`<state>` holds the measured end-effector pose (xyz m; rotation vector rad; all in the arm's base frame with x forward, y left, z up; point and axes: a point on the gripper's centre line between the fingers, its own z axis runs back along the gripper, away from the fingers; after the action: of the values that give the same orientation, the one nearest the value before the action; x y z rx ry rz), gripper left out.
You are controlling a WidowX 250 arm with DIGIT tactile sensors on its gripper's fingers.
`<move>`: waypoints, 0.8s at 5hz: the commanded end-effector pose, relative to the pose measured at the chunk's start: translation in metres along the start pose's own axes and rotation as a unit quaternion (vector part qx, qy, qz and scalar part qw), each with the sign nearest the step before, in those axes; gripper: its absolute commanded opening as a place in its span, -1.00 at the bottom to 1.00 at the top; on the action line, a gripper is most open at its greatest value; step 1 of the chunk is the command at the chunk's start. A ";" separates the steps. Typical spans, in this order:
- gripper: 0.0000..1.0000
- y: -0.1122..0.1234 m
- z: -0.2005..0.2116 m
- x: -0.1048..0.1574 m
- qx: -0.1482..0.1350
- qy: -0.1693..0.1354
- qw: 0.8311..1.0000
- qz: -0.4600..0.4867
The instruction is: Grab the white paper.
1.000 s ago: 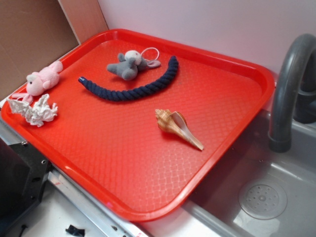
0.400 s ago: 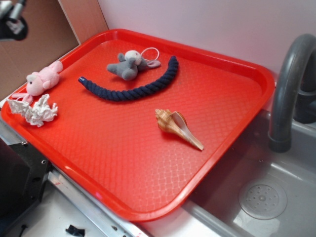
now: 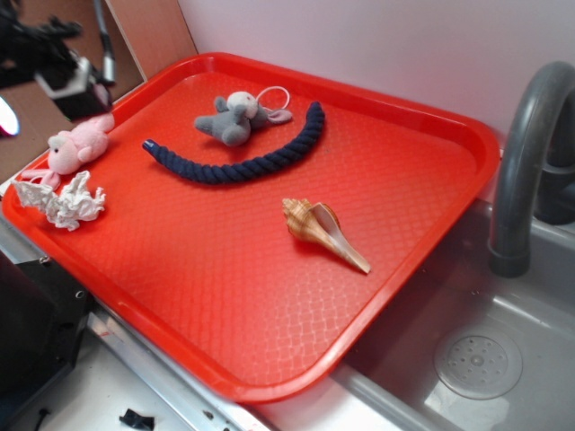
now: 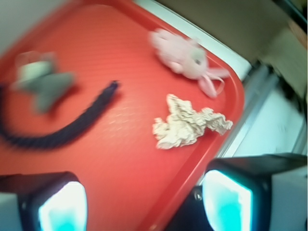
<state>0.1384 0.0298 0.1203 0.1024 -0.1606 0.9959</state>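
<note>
Gripper [image 4: 144, 202] spread wide, holding nothing, above white paper [image 4: 188, 126] on red tray [image 3: 422, 135] near-left corner, beside pink plush toy [image 3: 76, 145].

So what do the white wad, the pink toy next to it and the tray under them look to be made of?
White paper: thin tissue-like paper, matte, judging by its sharp creases and jagged edges. Pink plush toy: soft fuzzy fabric, probably stuffed; its outline is rounded and fluffy. Red tray: likely moulded plastic, semi-gloss, with a fine embossed diamond texture and a smooth raised rim.
</note>
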 end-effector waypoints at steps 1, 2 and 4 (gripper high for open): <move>1.00 0.024 -0.043 0.026 0.076 -0.019 0.991 0.112; 1.00 0.038 -0.054 0.035 0.114 -0.049 0.987 0.107; 1.00 0.046 -0.074 0.038 0.123 -0.043 0.987 0.089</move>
<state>0.1306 0.0924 0.0489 0.3569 -0.1123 1.1817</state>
